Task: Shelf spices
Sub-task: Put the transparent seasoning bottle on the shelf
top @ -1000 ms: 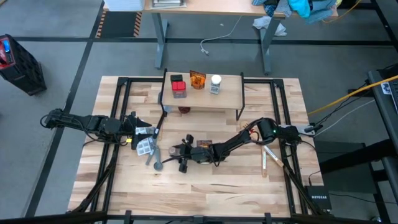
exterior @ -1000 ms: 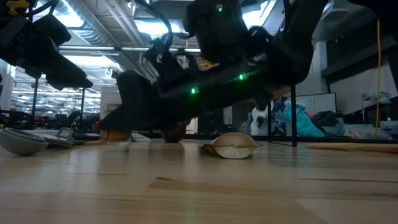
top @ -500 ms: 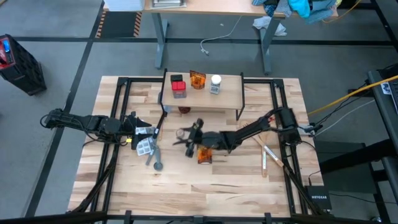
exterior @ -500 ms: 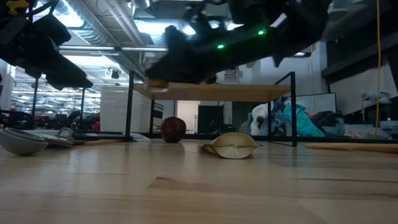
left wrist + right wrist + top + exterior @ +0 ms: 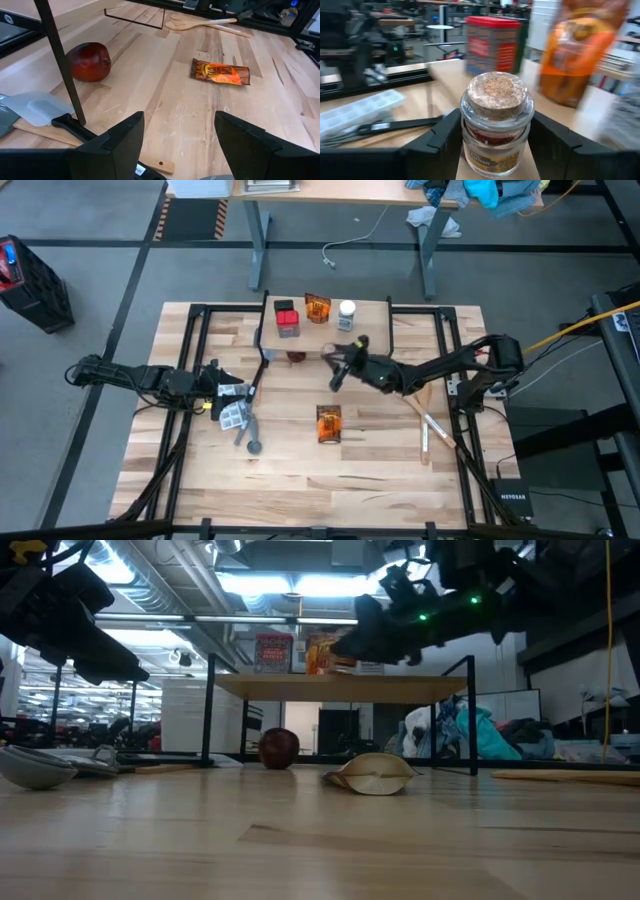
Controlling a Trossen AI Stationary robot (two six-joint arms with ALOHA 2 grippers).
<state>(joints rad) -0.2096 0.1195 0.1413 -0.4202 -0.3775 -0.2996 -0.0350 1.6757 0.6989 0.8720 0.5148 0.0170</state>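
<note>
The shelf (image 5: 370, 332) is a light-wood board on thin black legs at the table's far middle. A red-topped box (image 5: 287, 318), an orange packet (image 5: 318, 308) and a white-capped jar (image 5: 347, 314) stand on it. My right gripper (image 5: 338, 362) is shut on a small cork-capped glass jar (image 5: 496, 125) at the shelf's near edge, at board height in the low view (image 5: 352, 643). A second orange packet (image 5: 329, 423) lies flat on the table. My left gripper (image 5: 175, 145) waits open at the table's left side. My right gripper pinches the small jar by its glass body (image 5: 470, 142), below the cork cap, with one finger (image 5: 437, 145) on each side. The fingers reach in roughly level from the table's right. The jar stands upright in the hold over the shelf board; whether its bottom touches the board I cannot tell.
A dark red round fruit (image 5: 297, 357) sits on the table under the shelf's near edge. A pale grey tray-like utensil (image 5: 233, 415) and a dark-handled tool lie by my left gripper. A wooden spatula (image 5: 432, 428) lies at the table's right.
My right gripper has carried the small jar from the table's middle, near the lying orange packet, toward the far edge and to the right, rising to the height of the shelf board. The packet stays flat on the table and now shows fully.
</note>
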